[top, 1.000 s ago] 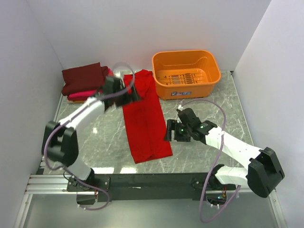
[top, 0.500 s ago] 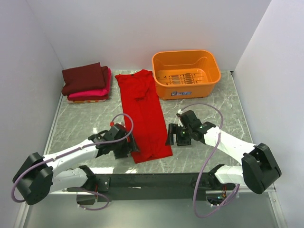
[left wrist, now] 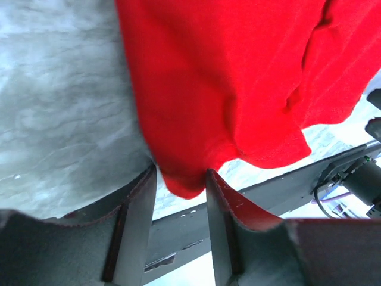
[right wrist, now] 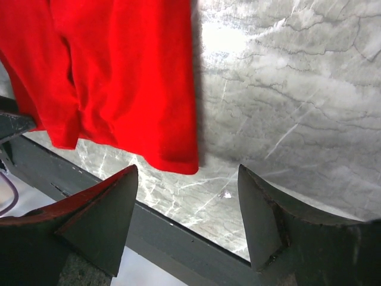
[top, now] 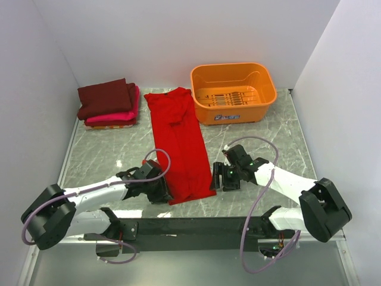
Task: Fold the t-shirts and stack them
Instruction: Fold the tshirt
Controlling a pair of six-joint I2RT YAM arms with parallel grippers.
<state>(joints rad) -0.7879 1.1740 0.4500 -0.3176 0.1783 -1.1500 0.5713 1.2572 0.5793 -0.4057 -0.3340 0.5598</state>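
Red t-shirt (top: 178, 143) corner sits inside the parted left gripper (left wrist: 180, 177); right gripper (right wrist: 186, 173) gapes alongside.

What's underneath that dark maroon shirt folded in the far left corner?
A folded hot pink t-shirt lies under the dark maroon t-shirt, only its edges showing. A thin reddish strip peeks out below that; the rest is covered.

Grey marble table (top: 107, 149) carries a long red t-shirt (top: 178, 143), a folded shirt stack (top: 106, 98) and an orange basket (top: 256, 113)

Hot pink t-shirt (top: 116, 115) mostly hidden beneath maroon t-shirt (top: 106, 96), far left. Label (top: 229, 117) on orange basket (top: 256, 112) too small to read.
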